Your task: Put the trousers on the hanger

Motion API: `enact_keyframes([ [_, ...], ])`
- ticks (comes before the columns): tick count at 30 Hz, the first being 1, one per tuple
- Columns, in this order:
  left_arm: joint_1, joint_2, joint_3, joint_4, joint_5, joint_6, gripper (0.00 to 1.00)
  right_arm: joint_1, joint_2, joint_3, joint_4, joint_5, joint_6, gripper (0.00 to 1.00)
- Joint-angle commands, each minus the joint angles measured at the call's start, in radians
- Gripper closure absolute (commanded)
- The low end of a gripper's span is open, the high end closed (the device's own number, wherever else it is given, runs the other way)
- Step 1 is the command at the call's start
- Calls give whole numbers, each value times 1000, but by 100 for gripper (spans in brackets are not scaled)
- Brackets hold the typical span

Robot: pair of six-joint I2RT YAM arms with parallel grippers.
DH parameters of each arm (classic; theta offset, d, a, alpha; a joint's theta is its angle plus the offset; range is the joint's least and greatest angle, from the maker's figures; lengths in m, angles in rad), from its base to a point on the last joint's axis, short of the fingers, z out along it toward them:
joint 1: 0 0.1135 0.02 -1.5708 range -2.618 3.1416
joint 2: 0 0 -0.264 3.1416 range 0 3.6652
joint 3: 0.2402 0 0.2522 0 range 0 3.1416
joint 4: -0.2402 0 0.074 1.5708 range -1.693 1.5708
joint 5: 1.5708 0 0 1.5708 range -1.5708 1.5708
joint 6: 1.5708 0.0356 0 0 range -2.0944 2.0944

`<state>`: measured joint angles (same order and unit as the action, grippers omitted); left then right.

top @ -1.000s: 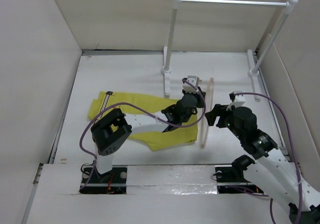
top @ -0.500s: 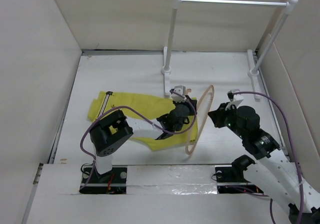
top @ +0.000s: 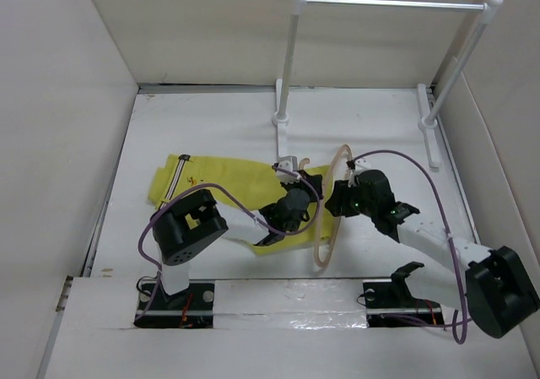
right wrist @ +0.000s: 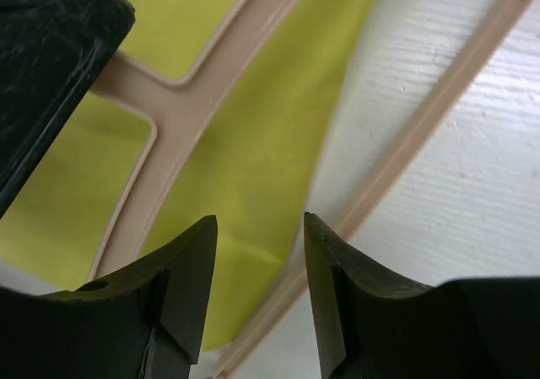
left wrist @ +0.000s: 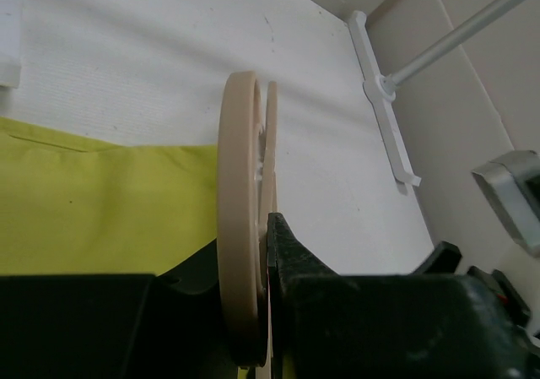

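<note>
Around the middle of the table, the left hand (top: 295, 195) reaches over the right end of the trousers (top: 211, 181). In the left wrist view its fingers (left wrist: 291, 252) are pressed onto the hanger (left wrist: 240, 227), which shows edge-on, so we read this hand as pinching the hanger's wood.

The right hand (top: 336, 200) sits just beside the hanger (top: 319, 252) on its right side. In the right wrist view its fingers (right wrist: 181, 286) are spread with a clear gap, and nothing lies between them. Beyond that gap we see the hanger (right wrist: 181, 109) frame, with yellow cloth (right wrist: 253, 143) under it.

In the top view the hanger stands tilted on edge, its lower curve near the table (top: 211, 126) and its upper curve raised. It stands above the right edge of the trousers.

The trousers lie spread flat on the table, left of centre, with the striped waistband at the far left end. No part of the cloth passes through the hanger's opening or over its bar.

We judge the task to be at an early stage:
1. Hanger picked up and brought to the cloth: done.
2. Cloth gripped by the free right hand: not yet done.
3. Cloth fed through or draped over the hanger: not yet done.

At the far side stands the rail rack (top: 388, 3), its left foot close to the left hand.
</note>
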<state>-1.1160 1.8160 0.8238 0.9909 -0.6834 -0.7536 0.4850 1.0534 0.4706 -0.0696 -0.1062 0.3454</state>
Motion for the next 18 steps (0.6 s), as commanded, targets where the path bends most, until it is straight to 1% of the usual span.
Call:
enact_keyframes([
  [1,-5,-11,-24,68,-38,8,100,-6,89,0,229,-53,3,45],
  [3,-5,-4,-32,66,-39,11,100,-6,163,11,267,-49,4,43],
  [6,-5,-3,-51,66,-35,16,100,-17,226,19,312,-26,10,39],
  [7,-5,-1,-60,74,-33,19,100,-17,267,23,317,-24,13,39],
  [10,4,-4,-75,90,-27,26,100,-17,318,25,343,-10,33,39],
  [13,15,-3,-86,113,-24,46,100,-17,335,10,369,-9,41,41],
  [14,15,-3,-89,121,-24,57,100,-7,335,5,369,-9,41,44],
  [15,15,0,-94,138,-30,74,100,-6,332,-1,376,-32,40,51],
  [16,15,5,-104,178,-34,109,100,-6,326,-15,378,-47,38,70],
  [17,15,8,-107,184,-39,120,100,-6,298,-24,373,-56,40,84],
  [18,15,12,-109,183,-51,126,100,-6,275,-32,367,-70,43,94],
])
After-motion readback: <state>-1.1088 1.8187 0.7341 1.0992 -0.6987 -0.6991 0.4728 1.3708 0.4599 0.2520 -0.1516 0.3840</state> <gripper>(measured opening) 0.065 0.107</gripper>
